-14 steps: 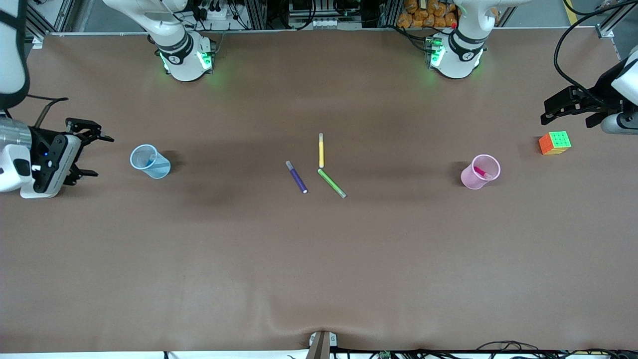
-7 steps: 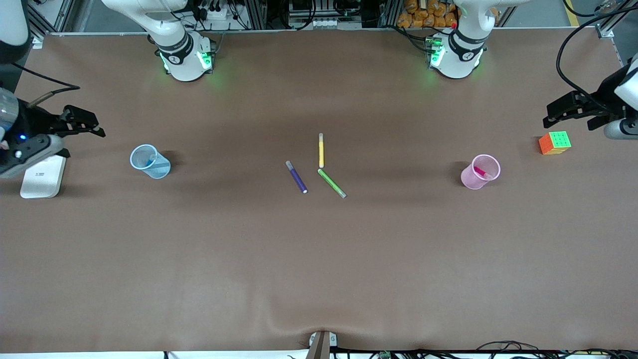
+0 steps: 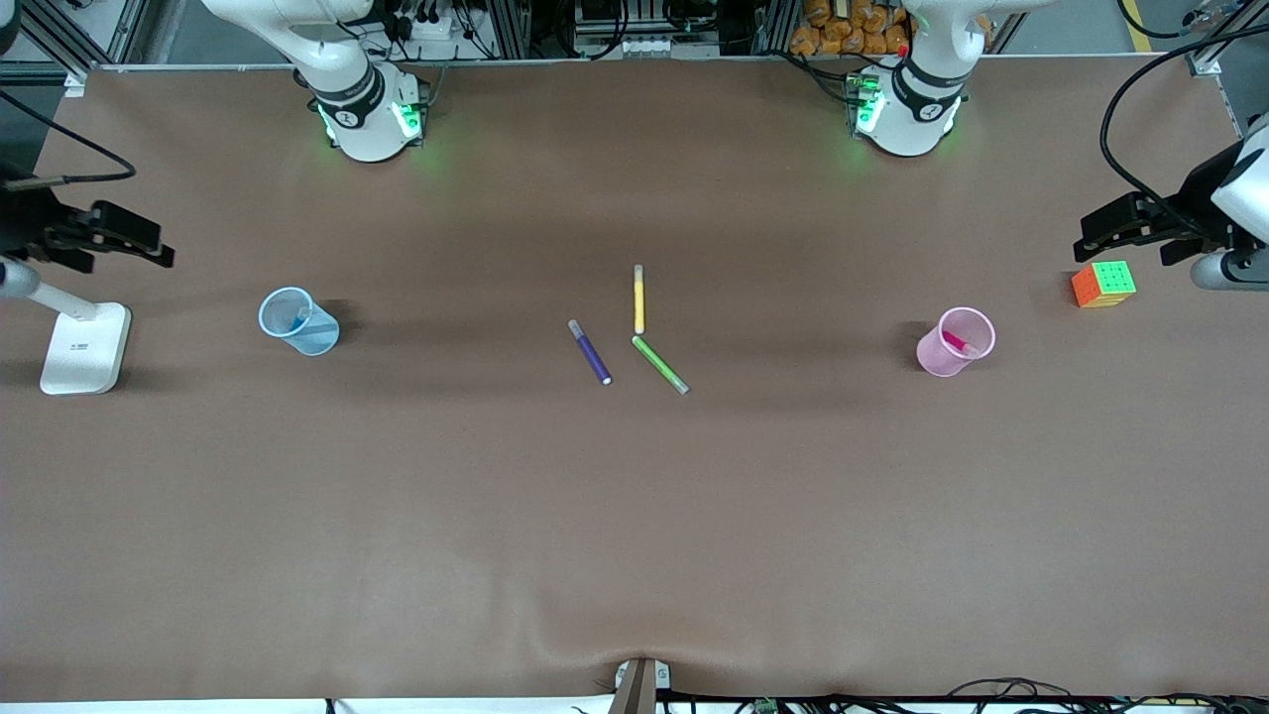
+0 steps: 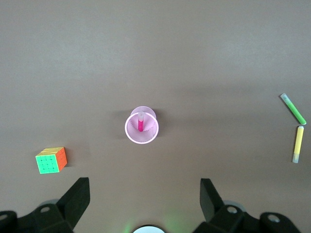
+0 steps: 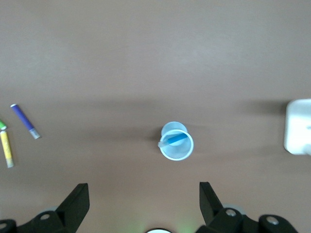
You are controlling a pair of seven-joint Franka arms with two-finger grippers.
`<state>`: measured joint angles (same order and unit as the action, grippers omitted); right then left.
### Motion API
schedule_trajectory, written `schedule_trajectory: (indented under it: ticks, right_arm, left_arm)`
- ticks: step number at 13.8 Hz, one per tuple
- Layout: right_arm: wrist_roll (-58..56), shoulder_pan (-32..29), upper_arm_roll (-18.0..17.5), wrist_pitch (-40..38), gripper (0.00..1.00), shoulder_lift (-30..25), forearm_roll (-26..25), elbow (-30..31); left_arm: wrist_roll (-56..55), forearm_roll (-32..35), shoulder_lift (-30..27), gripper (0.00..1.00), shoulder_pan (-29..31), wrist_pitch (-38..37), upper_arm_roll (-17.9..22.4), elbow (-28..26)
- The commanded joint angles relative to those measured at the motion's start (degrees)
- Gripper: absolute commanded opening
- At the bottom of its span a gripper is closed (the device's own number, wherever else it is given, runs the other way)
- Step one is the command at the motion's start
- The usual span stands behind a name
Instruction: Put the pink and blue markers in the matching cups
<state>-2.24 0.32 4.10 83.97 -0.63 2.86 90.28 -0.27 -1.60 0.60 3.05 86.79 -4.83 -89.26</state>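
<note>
- Right gripper up at the right arm's end of the tabletop, jaws apart, holding nothing.
- Left gripper up by the left arm's end, over the tabletop beside the colour cube, jaws apart and empty too.
- Blue marker leaning inside the blue cup.
- Pink marker standing in the pink cup.
- Between the cups, flat on the tabletop: purple pen, yellow pen, green pen.
- White block near the right gripper.
</note>
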Motion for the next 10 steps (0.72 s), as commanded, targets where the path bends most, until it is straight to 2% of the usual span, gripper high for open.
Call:
schedule_trajectory:
  ticks: [1,10]
  right_arm:
    - [5.48,1.17,0.30,-0.82,1.00,-4.20,-2.07,3.76]
    - [7.34,1.43,0.38,-2.50,1.00,-3.94,-2.16,2.62]
  left_arm:
    - [-1.14,0.81,-0.16,1.00,-0.06,0.14,-0.35,-0.04]
    - [-0.70,0.90,-0.16,1.00,-0.06,1.10,-0.53,-0.21]
